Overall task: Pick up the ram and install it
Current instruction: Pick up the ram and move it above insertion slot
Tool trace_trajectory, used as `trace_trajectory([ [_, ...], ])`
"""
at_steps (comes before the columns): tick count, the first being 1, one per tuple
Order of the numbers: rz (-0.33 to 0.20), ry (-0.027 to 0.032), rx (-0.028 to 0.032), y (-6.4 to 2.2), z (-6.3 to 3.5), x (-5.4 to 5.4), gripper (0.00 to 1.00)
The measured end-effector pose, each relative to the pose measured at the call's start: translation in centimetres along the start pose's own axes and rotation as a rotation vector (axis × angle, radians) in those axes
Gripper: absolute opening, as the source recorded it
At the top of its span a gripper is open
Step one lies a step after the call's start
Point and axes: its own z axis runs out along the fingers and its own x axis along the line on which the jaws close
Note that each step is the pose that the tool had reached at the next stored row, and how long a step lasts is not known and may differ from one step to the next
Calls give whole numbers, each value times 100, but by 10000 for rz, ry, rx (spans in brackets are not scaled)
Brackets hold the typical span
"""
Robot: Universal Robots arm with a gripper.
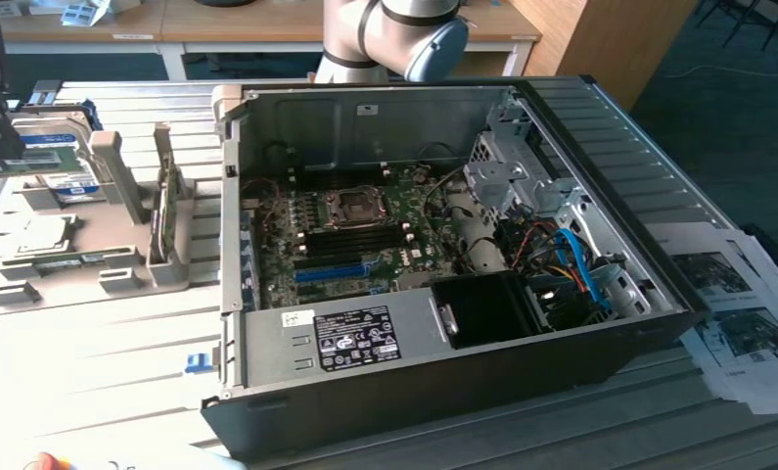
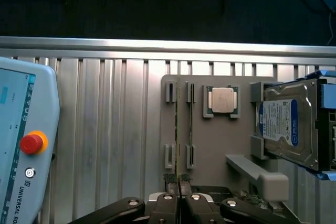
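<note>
Exterior view's left: the gripper was over the grey parts fixture at that edge of the ribbed table. Its fingers were closed on the ram, pinching the thin green stick edge-on near its middle. The ram ran in line with the slotted holders along the fixture's edge nearest the teach pendant. Couldn't tell if it was seated in them or held clear above. What looked like a second stick sat in the parallel holders just beside it. The processor chip lay flat in its pocket near the fixture's middle. The hard drive sat in its cradle at the fixture's opposite edge. The pendant lay on the table apart from the fixture, red stop button up.

Centre: the open PC case lay on its side on the table, motherboard facing up. The processor socket was near the board's middle, with long dark slots just beside it and a blue slot toward the board's near edge. The arm stood at the table's far edge behind the case.

Exterior view's right: printed sheets lay just beside the case at the table's edge on that side.
</note>
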Motion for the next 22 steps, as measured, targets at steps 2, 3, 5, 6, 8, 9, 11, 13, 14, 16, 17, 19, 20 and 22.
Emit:
trace_trajectory([
  [2, 0, 0, 0, -34, -2, 0, 12],
  [3, -1, 0, -1, -53, -3, 0, 12],
  [5, 0, 0, -1, -92, -5, 0, 12],
  [6, -1, 0, -1, -112, -5, 0, 12],
  [8, 0, 0, -1, -154, -7, 0, 12],
  [9, 0, 0, -1, -177, -8, 0, 12],
  [11, 0, 0, 0, -219, -10, 0, 12],
  [13, 0, 0, -1, -264, -12, 0, 12],
  [14, 1, 0, -2, -287, -14, 0, 12],
  [16, -1, 0, -2, -339, -16, 0, 12],
  [17, 0, 0, -1, -365, -17, 0, 12],
  [19, -1, -1, -1, -416, -19, 0, 12],
  [20, -1, 0, 0, -442, -20, 0, 12],
  [22, 0, 0, -1, -492, -23, 0, 12],
])
